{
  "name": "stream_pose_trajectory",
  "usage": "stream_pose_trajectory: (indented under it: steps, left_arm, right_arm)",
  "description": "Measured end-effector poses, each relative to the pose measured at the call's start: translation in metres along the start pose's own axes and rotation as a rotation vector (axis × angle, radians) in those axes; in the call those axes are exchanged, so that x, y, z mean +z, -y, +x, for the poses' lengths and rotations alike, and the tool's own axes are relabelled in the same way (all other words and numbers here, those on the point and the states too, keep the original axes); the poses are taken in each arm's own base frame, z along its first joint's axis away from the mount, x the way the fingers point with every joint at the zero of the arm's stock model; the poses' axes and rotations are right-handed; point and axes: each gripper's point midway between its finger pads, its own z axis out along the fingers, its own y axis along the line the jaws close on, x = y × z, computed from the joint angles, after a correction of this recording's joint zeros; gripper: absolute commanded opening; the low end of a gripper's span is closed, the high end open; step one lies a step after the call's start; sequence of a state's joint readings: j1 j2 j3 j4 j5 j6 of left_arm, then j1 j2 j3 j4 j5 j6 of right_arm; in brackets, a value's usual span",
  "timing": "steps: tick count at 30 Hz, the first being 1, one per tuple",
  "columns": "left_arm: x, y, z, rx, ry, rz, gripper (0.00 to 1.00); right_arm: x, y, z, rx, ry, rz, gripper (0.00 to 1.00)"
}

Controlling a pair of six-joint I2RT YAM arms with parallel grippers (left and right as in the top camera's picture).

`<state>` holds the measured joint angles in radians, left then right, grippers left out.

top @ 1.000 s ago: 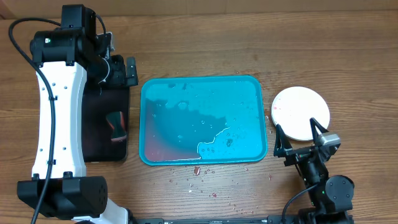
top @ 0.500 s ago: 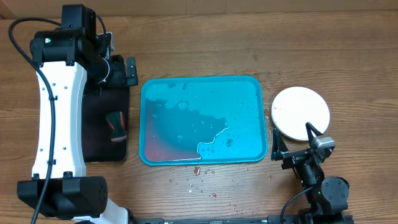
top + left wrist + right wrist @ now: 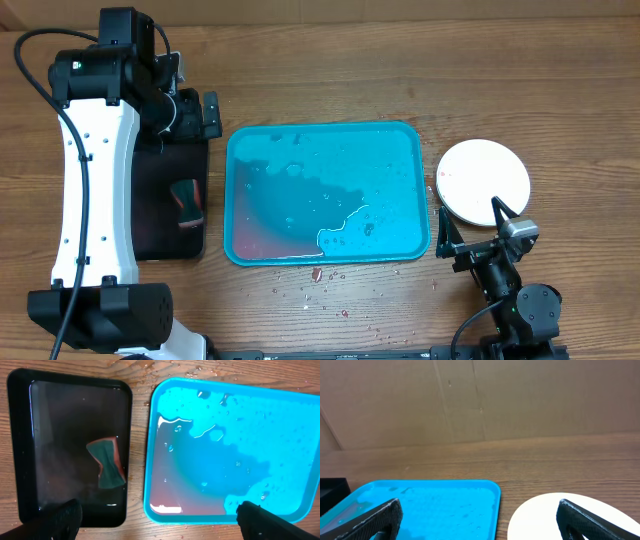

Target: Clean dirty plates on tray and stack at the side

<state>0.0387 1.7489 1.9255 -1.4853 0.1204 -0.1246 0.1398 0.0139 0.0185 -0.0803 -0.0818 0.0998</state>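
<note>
While the plates are sitting right of the bare, wet tray at frame centre, the left gripper and right gripper are hanging wide and empty, so stacking is seemingly ending, calling only for withdrawal.

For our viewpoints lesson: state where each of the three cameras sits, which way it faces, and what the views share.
Overhead: above the table, looking straight down on turquoise tray, white plate and black tray; left gripper and right gripper show.
Left wrist: facing down at both trays; own fingertips at bottom corners.
Right wrist: low, facing level across the table toward cardboard wall; own fingertips at bottom corners.
Shared: all three show the turquoise tray.
</note>
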Motion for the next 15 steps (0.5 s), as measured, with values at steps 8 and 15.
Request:
stream_pose_trajectory:
  steps: [8, 15]
  left_arm:
    - [0.000, 0.000, 0.000, 0.000, 0.000, 0.000, 1.00]
    - [-0.043, 0.016, 0.010, 0.049, 0.119, 0.026, 1.00]
  right_arm:
    - [0.000, 0.000, 0.000, 0.000, 0.000, 0.000, 1.00]
    - [0.000, 0.000, 0.000, 0.000, 0.000, 0.000, 1.00]
